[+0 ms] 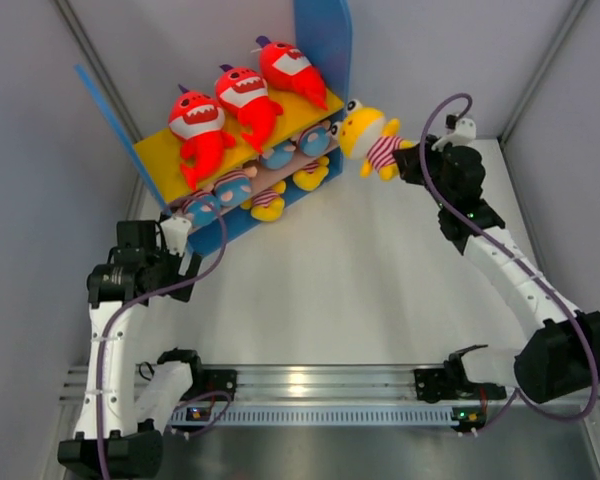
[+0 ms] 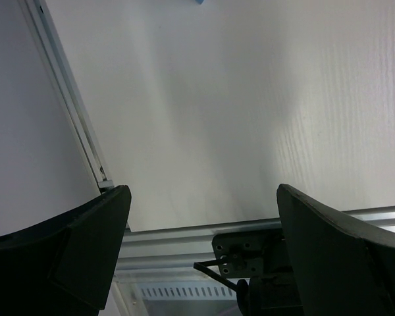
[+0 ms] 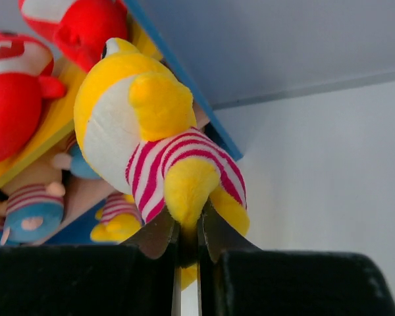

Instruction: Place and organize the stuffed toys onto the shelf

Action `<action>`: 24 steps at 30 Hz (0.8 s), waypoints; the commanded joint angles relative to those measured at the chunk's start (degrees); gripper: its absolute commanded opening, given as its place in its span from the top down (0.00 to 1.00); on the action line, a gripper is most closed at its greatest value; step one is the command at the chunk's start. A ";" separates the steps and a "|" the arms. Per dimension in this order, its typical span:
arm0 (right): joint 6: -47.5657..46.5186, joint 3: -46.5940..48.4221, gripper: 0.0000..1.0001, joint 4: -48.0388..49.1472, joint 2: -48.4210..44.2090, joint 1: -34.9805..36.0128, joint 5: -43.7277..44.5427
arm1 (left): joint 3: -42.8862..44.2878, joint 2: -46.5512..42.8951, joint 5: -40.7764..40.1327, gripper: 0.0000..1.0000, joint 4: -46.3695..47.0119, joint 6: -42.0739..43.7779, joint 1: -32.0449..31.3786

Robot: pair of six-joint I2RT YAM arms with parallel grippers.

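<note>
Right gripper pinching yellow doll by its lower end, just beside the shelf, right side. Left gripper spread above table.

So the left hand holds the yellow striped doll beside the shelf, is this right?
No, it is the right hand that holds the yellow striped doll beside the shelf; the right wrist view shows the grip clearly.

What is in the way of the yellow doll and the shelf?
The blue side panel stands partly between the yellow doll, held in the right tool, and the top board, where three sharks lie.
</note>
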 commanded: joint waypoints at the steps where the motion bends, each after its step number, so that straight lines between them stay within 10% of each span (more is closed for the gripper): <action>1: 1.37 -1.85 1.00 -3.13 -4.03 5.45 1.54 | -2.93 -3.54 -3.28 0.01 1.72 -1.77 0.40; 10: 7.16 -8.18 1.00 -4.20 -6.42 29.00 11.22 | -14.79 -9.52 -17.62 0.01 9.45 -5.02 0.40; 24: 23.94 -2.31 1.00 15.66 17.56 43.09 11.04 | -17.26 -11.90 -18.93 0.01 10.42 -7.22 0.05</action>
